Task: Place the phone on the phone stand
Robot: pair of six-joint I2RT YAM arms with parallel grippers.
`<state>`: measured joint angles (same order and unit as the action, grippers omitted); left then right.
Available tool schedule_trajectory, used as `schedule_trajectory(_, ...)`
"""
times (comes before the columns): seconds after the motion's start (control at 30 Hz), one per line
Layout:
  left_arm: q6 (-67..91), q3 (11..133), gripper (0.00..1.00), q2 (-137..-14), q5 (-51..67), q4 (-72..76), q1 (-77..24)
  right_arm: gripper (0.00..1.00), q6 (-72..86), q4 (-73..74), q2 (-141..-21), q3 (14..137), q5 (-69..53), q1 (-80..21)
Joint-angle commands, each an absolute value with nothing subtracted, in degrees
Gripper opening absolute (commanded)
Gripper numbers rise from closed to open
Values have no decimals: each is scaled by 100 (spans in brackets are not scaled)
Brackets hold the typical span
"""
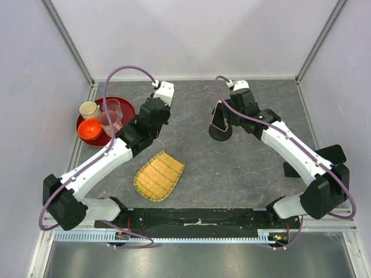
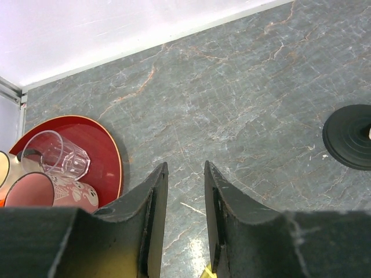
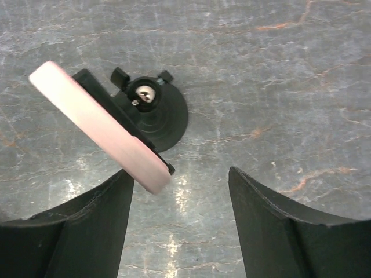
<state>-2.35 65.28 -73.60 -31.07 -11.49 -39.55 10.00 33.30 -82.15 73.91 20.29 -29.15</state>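
**A:** Top view first. The phone (image 1: 218, 116) is propped at a tilt on the phone stand (image 1: 220, 135), out on the grey surface (image 1: 191, 156), with the right arm leaning in close beside it. That looks placed.

**B:** Agreed, the main job reads as done. By my judgement, all that's left is turning the phone straighter to face the front, then drawing that arm away without nudging anything. Well off to the left are a glossy red tray (image 1: 128, 110) of cups and a woven bamboo mat (image 1: 159, 175), both clear of the action.

**A:** Left wrist view now. The left gripper (image 2: 184, 174) has its fingers a narrow slit apart with nothing between them, hanging over stone-look veined grey. There's a clear ribbed glass (image 2: 58, 155) on the tray, and the stand's round matte disc peeks in at the right edge.

**B:** And the right wrist view. The right gripper (image 3: 181, 185) is spread wide and holds nothing. The phone's pale pink rim is smooth with rounded corners, and it slants across the clamp. Its lower end sits just beside one gripper finger, but whether they touch, neither of us can tell.

**A:** Under the phone there's a black plastic disc base, and a small shiny metal knob glints at the top of the post. It's a slim phone on a thin perch, so it could tip if it's bumped.
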Motion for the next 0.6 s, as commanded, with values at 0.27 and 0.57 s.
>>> schedule_trajectory(0.27, -79, 6741, 37, -7040, -2813, -1055, -3937, 78, 501, 3612, -7445, 7172, 3313, -2813)
schedule_trajectory(0.57, -79, 6715, 41, -6970, -2321, -976, -3937, 81, 694, 3665, -7093, 7128, 1980, -2804)
